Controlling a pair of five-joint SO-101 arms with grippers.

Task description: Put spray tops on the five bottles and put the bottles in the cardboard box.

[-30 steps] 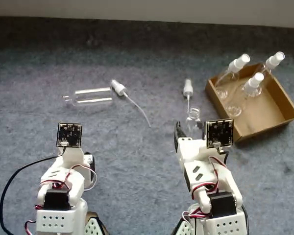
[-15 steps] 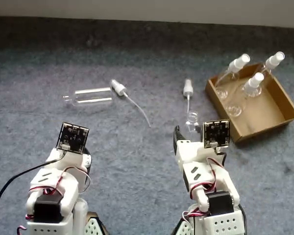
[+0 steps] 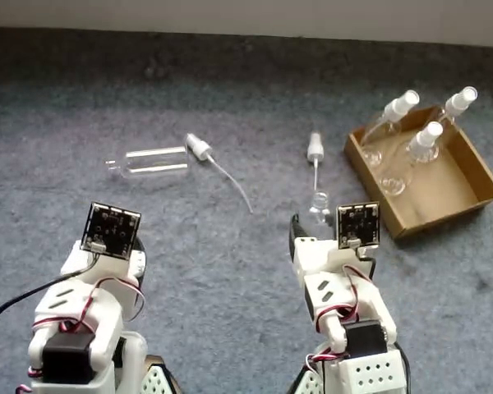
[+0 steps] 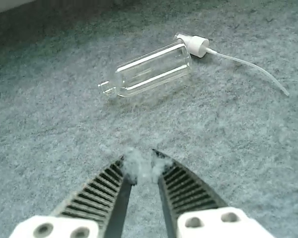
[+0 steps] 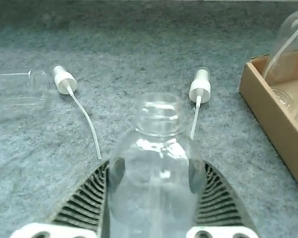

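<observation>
My right gripper [image 5: 155,169] is shut on an open, clear bottle [image 5: 156,183], held upright with its neck [image 3: 319,200] just left of the cardboard box [image 3: 460,193]. Beyond it a loose spray top [image 3: 315,148] lies on the carpet with its tube pointing at the bottle. Another clear bottle [image 3: 154,161] lies on its side, a second spray top [image 3: 199,148] at its base end. My left gripper [image 4: 140,166] is shut and holds nothing, a short way nearer than that lying bottle [image 4: 151,69]. In the box are three bottles [image 3: 403,152] with spray tops on.
Everything rests on grey carpet [image 3: 255,90]. The box stands at the right, its near wall [image 5: 273,126] close beside the held bottle. A long thin tube [image 3: 230,182] runs from the left spray top toward the middle. A pale strip edges the far side.
The left arm has risen. The right arm has come down a little with the bottle in its grip. The loose bottle and tops lie unmoved.
</observation>
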